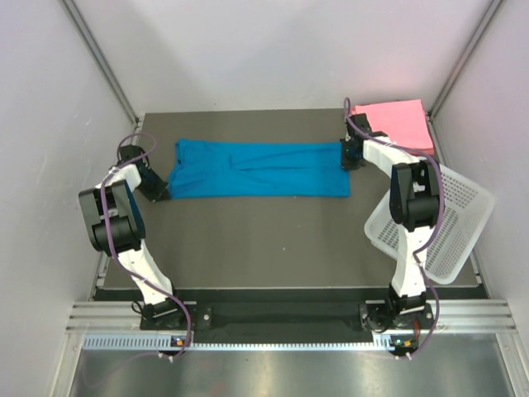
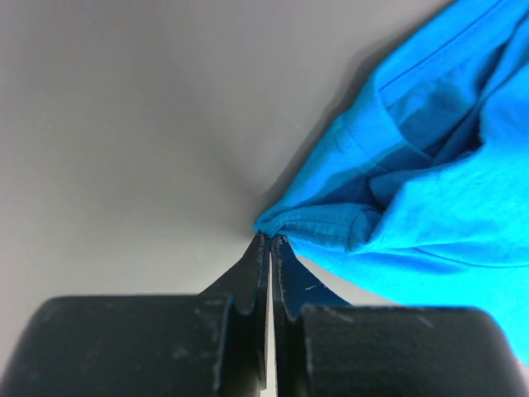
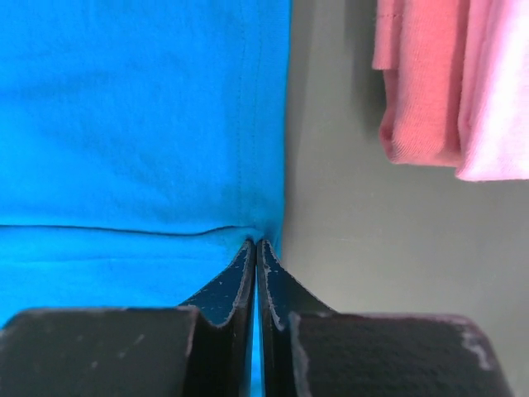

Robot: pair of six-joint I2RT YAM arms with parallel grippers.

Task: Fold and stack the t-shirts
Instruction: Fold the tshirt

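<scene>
The bright blue t-shirt (image 1: 256, 168) lies folded into a long strip across the back of the table. My left gripper (image 1: 159, 193) is at the strip's near left corner. In the left wrist view it (image 2: 270, 240) is shut, with the bunched corner of the blue cloth (image 2: 430, 190) drawn to its tips. My right gripper (image 1: 350, 157) is at the strip's right end. In the right wrist view it (image 3: 256, 242) is shut on the hem of the blue shirt (image 3: 132, 124), with blue cloth showing between the fingers. Folded pink t-shirts (image 1: 397, 122) lie at the back right and also show in the right wrist view (image 3: 430, 83).
A white perforated basket (image 1: 446, 223) sits tilted at the table's right edge, beside the right arm. The dark table top (image 1: 264, 240) stretches in front of the blue shirt. Light walls close in the left, back and right.
</scene>
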